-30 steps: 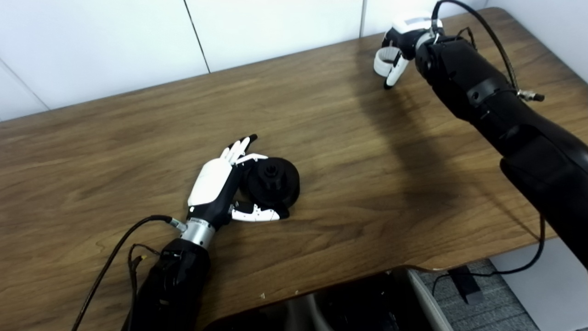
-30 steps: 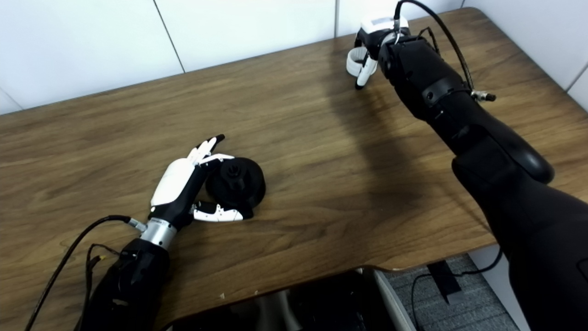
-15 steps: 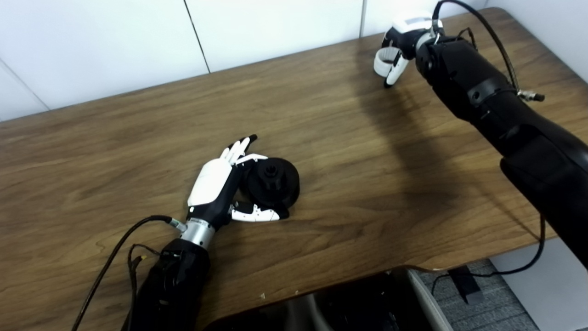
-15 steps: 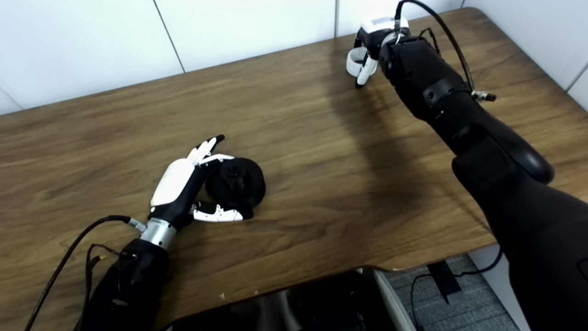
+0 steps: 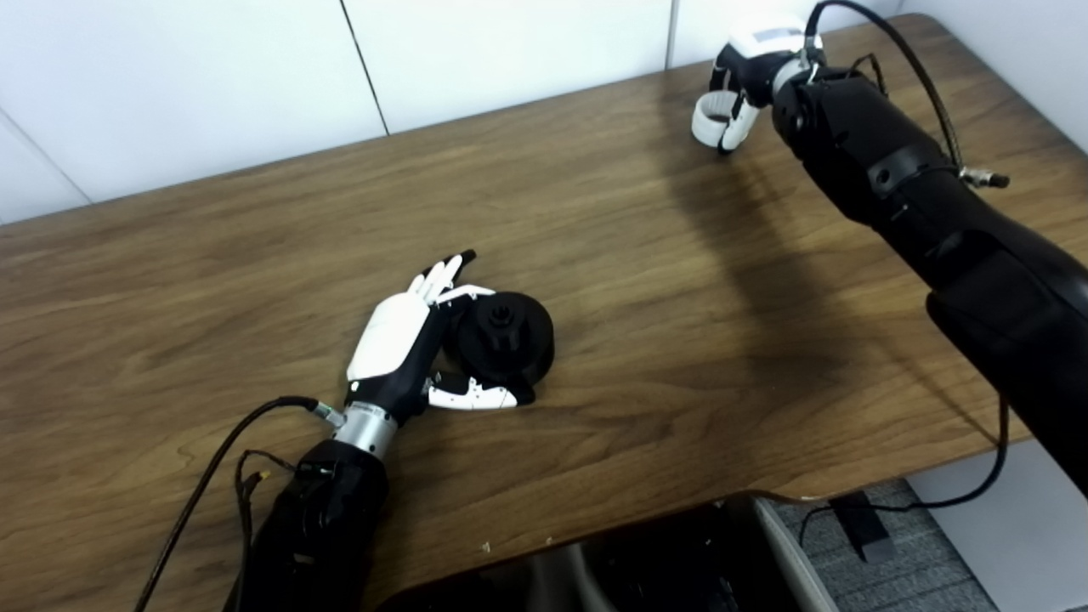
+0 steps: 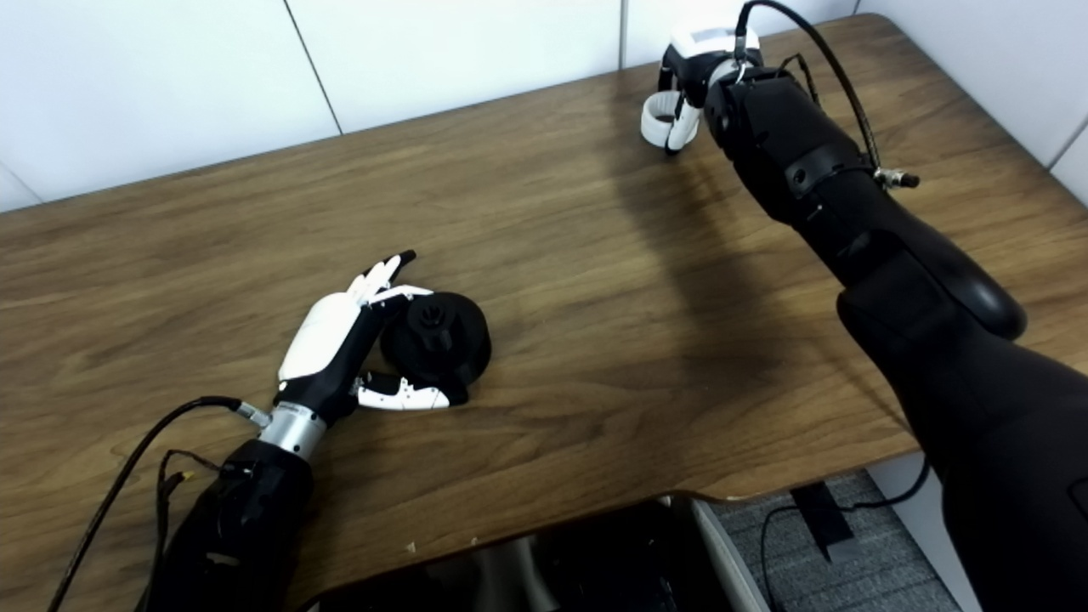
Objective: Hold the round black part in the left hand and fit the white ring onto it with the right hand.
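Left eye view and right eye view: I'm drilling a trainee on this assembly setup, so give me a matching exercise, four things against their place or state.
Things:
1. round black part
2. white ring
3. left hand
4. right hand

Places or states:
A. closed on the ring near the table's far edge
B. fingers extended, cupping the black part
C. resting on the table mid-left
D. held at the far right

Pairs: 1-C, 2-D, 3-B, 4-A
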You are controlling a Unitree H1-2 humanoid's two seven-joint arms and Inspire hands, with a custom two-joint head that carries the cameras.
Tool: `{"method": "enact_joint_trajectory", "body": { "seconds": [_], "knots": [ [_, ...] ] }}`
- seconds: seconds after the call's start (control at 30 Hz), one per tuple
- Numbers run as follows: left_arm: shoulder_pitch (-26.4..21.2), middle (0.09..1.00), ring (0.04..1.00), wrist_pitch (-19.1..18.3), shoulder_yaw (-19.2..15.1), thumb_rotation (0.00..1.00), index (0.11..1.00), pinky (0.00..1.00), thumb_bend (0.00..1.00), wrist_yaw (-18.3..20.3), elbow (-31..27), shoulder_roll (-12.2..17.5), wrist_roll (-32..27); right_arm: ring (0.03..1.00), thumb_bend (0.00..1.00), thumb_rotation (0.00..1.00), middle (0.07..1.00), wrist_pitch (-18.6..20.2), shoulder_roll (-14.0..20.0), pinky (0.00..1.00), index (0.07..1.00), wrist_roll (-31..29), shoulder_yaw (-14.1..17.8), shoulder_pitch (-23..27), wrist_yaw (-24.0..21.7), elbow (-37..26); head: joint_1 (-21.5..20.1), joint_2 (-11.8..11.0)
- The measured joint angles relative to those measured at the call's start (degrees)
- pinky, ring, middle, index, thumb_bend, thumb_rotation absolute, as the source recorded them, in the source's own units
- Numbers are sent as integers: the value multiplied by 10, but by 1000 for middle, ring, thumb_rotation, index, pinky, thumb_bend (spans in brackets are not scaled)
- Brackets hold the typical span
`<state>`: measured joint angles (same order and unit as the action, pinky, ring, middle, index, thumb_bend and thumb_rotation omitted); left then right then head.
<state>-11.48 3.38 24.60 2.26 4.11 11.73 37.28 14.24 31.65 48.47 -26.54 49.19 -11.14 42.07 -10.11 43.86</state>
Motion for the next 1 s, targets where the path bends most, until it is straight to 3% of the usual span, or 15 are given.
{"method": "enact_joint_trajectory", "body": {
  "seconds": [0.63,0.8,0.9,0.97,1.0],
  "knots": [
    [0,1000,1000,-2,1,345,657,1000,999,-1,0,0,2,694,725,143,594,-20,1,723,626,0,4,-3,38,-2,1,1],
    [0,1000,1000,-2,1,343,658,1000,998,-2,1,0,3,717,735,134,594,-20,9,797,622,-4,22,-10,40,-36,-2,0],
    [0,1000,1000,-1,1,332,658,1000,1000,-4,3,0,3,708,749,117,585,-20,17,776,614,-5,29,-10,41,-54,-4,-1],
    [0,1000,1000,0,1,329,660,1000,999,-4,5,-1,3,718,568,136,593,-20,24,785,520,-5,33,-10,41,-71,-3,-1],
    [0,1000,1000,0,1,329,659,1000,999,-4,5,-1,3,734,545,139,603,-19,27,811,508,-5,35,-10,40,-80,-3,0]
  ]
}}
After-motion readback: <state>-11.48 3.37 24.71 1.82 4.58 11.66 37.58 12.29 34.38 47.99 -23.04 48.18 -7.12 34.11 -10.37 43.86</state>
